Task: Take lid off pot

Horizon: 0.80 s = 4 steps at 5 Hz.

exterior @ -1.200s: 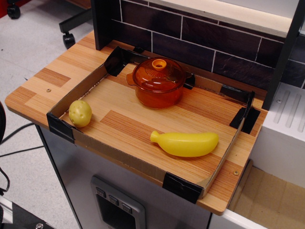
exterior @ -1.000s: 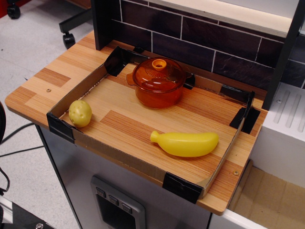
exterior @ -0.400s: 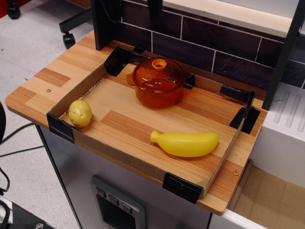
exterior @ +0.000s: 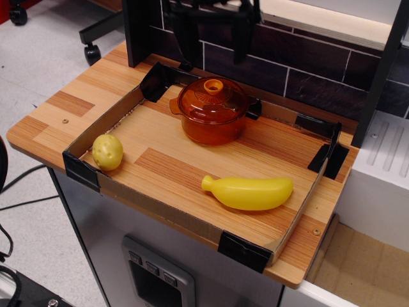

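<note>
Overhead, our tool (exterior: 214,38) with its 2 fingers spread wide, hanging apart above the lid (exterior: 213,97), lid seated on the pot (exterior: 212,126), wooden table (exterior: 77,102) beneath.

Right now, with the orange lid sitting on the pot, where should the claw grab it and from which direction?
Grip the small ring knob at the centre of the domed translucent amber-orange plastic lid, coming straight down from above. The knob stands up at the dome's top, while the lid's smooth rim sits flush on the round amber-orange pot. The black claw is open above it, one finger on each side.
</note>
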Each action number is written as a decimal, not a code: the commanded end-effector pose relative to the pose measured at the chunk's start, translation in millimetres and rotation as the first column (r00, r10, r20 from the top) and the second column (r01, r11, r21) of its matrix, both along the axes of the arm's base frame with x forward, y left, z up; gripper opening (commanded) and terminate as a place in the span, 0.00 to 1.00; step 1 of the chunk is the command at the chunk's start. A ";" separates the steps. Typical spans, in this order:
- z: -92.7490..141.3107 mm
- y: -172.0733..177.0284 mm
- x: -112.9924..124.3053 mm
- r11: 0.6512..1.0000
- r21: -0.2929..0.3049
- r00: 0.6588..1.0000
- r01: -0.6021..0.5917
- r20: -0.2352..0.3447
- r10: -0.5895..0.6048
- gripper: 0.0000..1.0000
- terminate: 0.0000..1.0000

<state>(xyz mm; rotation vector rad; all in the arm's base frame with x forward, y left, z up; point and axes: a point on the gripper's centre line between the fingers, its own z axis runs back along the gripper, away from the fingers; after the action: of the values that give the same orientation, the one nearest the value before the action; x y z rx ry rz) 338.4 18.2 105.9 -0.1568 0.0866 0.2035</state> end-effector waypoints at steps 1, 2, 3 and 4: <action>-12.9 0.0 8.9 0.999 0.040 0.998 -0.011 0.063 0.008 1.00 0.00; -16.6 7.0 10.0 0.999 0.051 0.997 -0.016 0.080 0.012 1.00 0.00; -21.2 12.4 11.8 0.998 0.059 0.997 -0.030 0.078 0.025 1.00 0.00; -29.1 13.3 14.3 0.996 0.084 0.997 -0.034 0.073 0.028 1.00 0.00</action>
<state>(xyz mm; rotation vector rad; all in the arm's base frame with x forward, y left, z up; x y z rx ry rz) 349.6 32.4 62.8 -0.0816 0.0465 0.2273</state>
